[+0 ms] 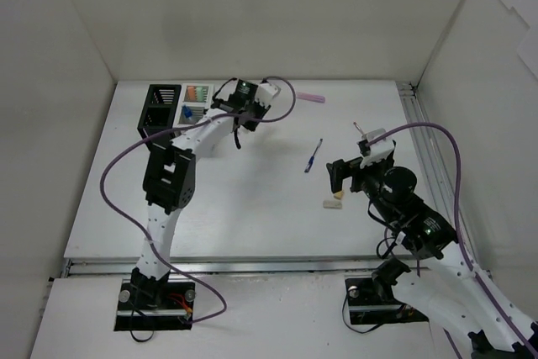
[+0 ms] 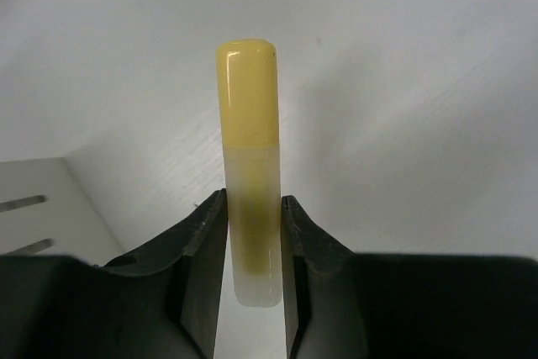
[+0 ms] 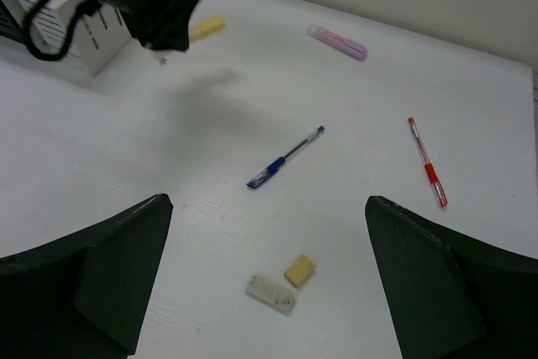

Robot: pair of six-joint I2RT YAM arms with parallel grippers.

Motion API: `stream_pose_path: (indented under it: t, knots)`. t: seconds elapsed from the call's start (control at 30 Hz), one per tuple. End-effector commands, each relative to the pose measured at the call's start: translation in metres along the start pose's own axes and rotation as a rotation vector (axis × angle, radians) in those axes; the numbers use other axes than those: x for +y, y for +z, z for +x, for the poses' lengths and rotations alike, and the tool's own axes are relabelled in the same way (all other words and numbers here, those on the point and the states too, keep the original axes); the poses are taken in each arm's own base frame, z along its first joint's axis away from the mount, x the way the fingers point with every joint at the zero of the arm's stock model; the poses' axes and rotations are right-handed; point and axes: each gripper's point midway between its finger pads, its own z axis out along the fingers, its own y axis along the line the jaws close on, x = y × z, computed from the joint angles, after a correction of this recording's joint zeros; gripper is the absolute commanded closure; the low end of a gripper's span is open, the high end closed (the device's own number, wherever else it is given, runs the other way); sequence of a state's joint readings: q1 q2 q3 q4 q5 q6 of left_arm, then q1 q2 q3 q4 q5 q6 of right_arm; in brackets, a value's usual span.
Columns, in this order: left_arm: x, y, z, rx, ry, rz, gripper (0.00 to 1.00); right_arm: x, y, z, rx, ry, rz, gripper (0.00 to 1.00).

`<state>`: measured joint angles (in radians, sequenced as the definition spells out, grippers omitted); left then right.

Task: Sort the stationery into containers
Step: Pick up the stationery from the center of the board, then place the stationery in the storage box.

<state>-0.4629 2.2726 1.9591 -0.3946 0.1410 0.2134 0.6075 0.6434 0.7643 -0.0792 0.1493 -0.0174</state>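
My left gripper is shut on a yellow highlighter and holds it above the table, just right of the white organizer. In the top view this gripper is beside the joined black organizer and white organizer, which holds green, orange and blue items. My right gripper is open and empty, hovering over two erasers. A blue pen, a red pen and a pink highlighter lie on the table.
White walls enclose the table on three sides. A metal rail runs along the right edge. A purple cable loops off the left arm. In the top view the erasers lie just below the right gripper.
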Motion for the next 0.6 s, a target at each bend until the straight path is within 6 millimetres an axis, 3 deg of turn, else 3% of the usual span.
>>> stream_pose_path:
  t: [0.0, 0.03, 0.07, 0.13, 0.17, 0.3, 0.37, 0.57]
  knots:
    - [0.06, -0.122, -0.128, -0.462, -0.092, -0.207, 1.0, -0.012, 0.01, -0.011, -0.026, 0.021, 0.082, 0.02]
    - [0.066, -0.13, -0.128, -0.489, -0.109, -0.212, 1.0, -0.012, 0.013, -0.008, -0.014, 0.018, 0.084, 0.02]
    - [0.084, -0.153, -0.138, -0.558, -0.135, -0.245, 1.0, -0.011, 0.014, -0.01, -0.014, 0.018, 0.079, 0.02]
    - [0.099, -0.16, -0.133, -0.594, -0.202, -0.257, 1.0, -0.011, 0.017, -0.009, -0.003, 0.012, 0.081, 0.02]
    - [0.118, -0.168, -0.13, -0.616, -0.228, -0.285, 1.0, -0.011, 0.018, -0.009, -0.002, 0.009, 0.084, 0.02]
    - [0.158, -0.175, -0.123, -0.655, -0.35, -0.384, 1.0, -0.015, 0.023, -0.008, 0.016, -0.002, 0.11, 0.02]
    - [0.187, -0.181, -0.117, -0.657, -0.426, -0.496, 1.0, -0.017, 0.026, -0.005, 0.03, -0.011, 0.119, 0.02]
    - [0.216, -0.182, -0.108, -0.669, -0.528, -0.66, 1.0, -0.021, 0.036, 0.0, 0.067, -0.037, 0.158, 0.02]
